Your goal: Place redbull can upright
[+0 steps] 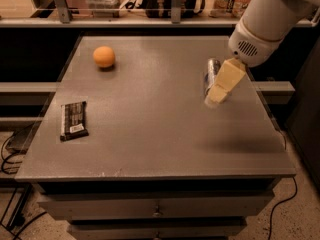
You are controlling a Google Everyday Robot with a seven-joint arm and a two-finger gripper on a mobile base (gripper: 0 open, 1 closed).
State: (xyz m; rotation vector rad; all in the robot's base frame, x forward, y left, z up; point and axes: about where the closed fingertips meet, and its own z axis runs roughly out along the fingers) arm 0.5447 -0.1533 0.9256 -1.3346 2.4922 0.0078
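The redbull can [212, 72] lies on its side on the grey table [150, 124], at the right of the top, its long axis running front to back. My gripper [216, 98] hangs from the white arm that comes in from the upper right. Its cream fingers [225, 81] point down and to the left and cover the near end of the can in this view. The far end of the can shows above them.
An orange [104, 57] sits at the back left of the table. A dark snack bar [73, 120] lies near the left edge. A shelf with boxes and bags runs behind the table. Cables lie on the floor at both sides.
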